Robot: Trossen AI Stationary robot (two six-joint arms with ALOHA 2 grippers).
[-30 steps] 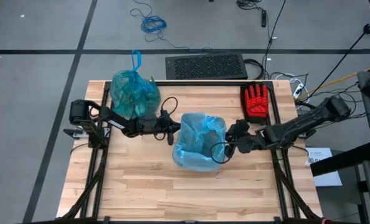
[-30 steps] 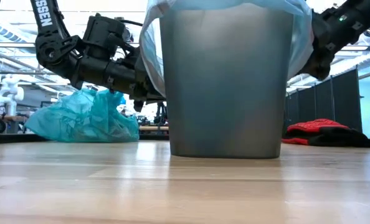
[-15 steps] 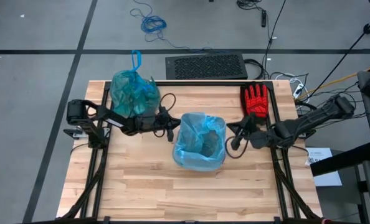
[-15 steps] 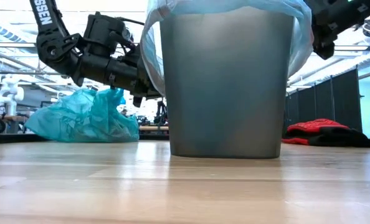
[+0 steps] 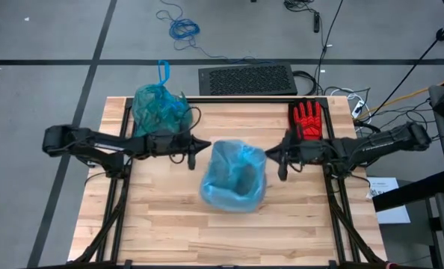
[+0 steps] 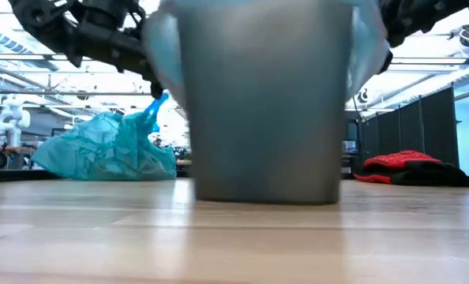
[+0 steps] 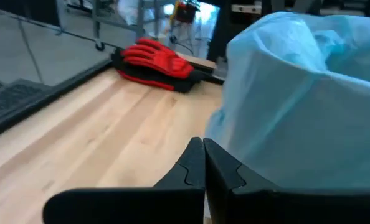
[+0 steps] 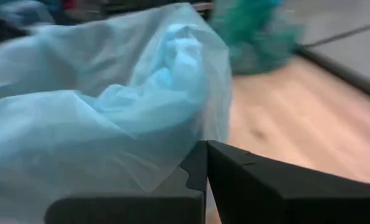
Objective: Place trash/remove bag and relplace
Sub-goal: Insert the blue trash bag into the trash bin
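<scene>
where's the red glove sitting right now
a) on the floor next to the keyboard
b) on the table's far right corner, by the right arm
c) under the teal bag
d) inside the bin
b: the red glove lies flat on the table at its far right corner, apart from the lined bin and across from the tied teal bag.

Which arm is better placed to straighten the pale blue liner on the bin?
Neither clearly. The left claw and right claw are both shut, empty, just off opposite sides of the liner; the right looks slightly nearer its edge.
</scene>
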